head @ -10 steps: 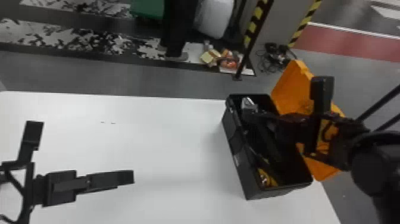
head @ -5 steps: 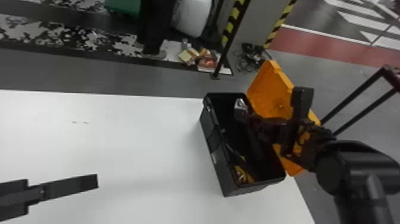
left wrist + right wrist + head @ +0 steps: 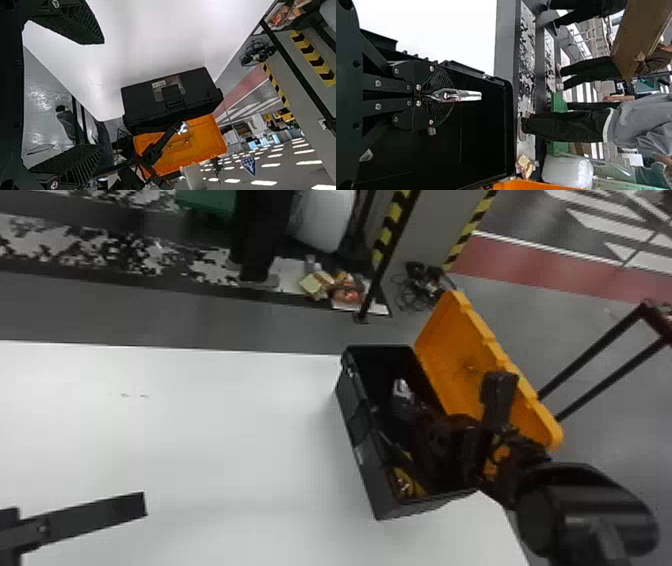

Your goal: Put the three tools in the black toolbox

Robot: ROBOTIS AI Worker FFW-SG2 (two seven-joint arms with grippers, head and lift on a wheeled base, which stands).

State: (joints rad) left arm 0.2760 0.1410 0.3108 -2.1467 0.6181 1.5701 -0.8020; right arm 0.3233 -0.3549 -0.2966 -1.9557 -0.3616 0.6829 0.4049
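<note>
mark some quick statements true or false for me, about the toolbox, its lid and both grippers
1. The toolbox stands on the white table. True.
2. The orange lid is closed over the toolbox. False: the lid is open.
3. The right gripper is shut on a shiny tool. True.
4. The left gripper is shut on a tool as well. False: it is open, with nothing between its fingers.
5. Something yellow lies inside the toolbox. True.
</note>
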